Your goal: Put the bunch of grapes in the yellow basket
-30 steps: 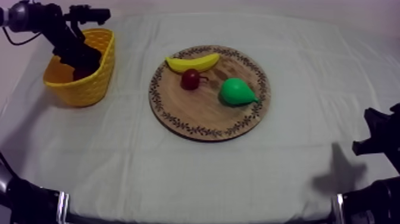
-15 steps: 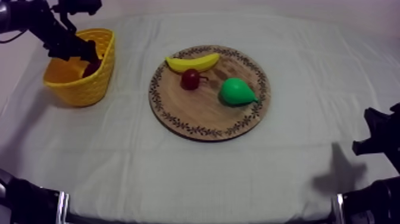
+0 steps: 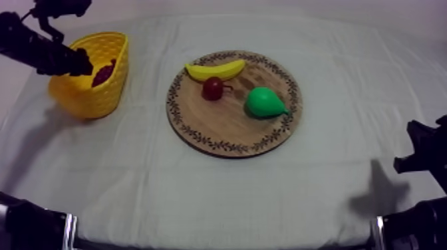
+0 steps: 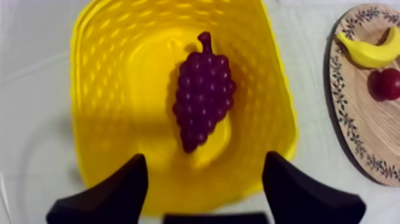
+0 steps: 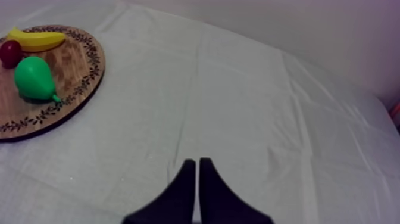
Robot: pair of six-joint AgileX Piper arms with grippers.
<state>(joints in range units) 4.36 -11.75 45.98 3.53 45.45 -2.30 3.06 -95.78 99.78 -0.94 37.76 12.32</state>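
Inside the yellow basket, at nine o'clock from the wooden board in the top view, lies the bunch of grapes. It rests flat on the basket floor with its stem pointing away from the left gripper. That gripper hovers above the basket's near rim with its fingers spread wide and nothing between them, clear of the grapes. From above, it sits over the basket's nine o'clock rim, and the grapes lie nearer the three o'clock wall.

A strip of bare cloth separates the basket from the board's patterned edge. On the board, the banana lies along the rim at eleven o'clock. The small red fruit is just beside it toward the centre. The pear sits toward three o'clock, apart from both. The board's six to nine o'clock part is bare wood.

At the table's four o'clock edge the right gripper rests low with its fingers pressed together on nothing. It is well apart from the board, with bare cloth all round it.
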